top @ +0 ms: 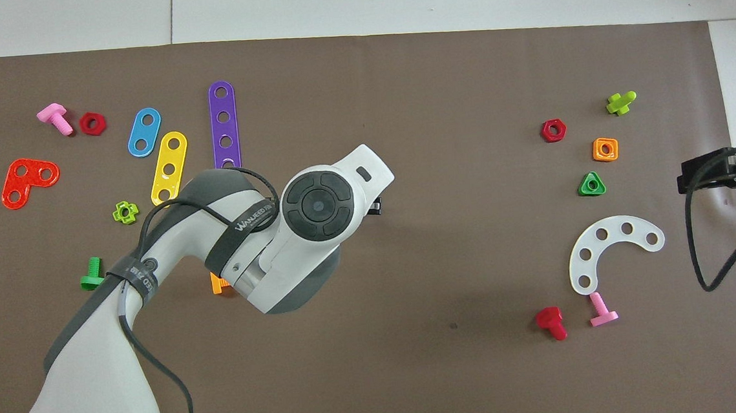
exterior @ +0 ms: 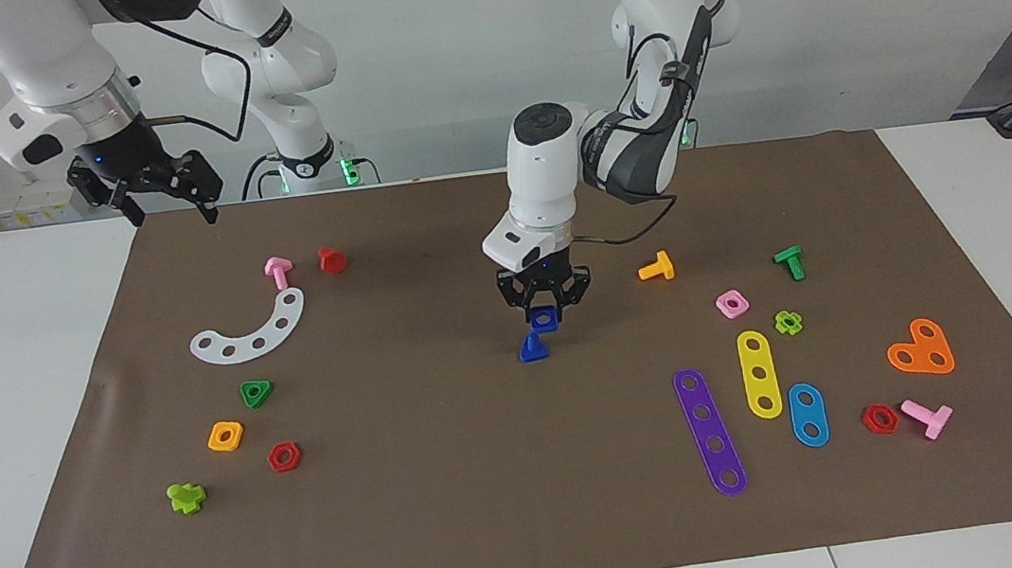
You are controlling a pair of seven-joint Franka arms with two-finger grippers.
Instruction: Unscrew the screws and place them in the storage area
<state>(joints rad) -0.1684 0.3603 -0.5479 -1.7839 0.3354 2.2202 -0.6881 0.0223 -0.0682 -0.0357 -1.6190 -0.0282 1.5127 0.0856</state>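
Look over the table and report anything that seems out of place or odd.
One thing stands out: the left gripper holds a blue square nut in the air over the middle of the mat, directly above the blue screw it belongs with, which stands alone, away from both groups of parts. The right gripper waits above the mat's corner.

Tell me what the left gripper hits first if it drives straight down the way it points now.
The left gripper points down, shut on the blue square nut. Just below stands the blue screw on the mat. The nut would probably meet that screw first, though it may sit slightly off line.
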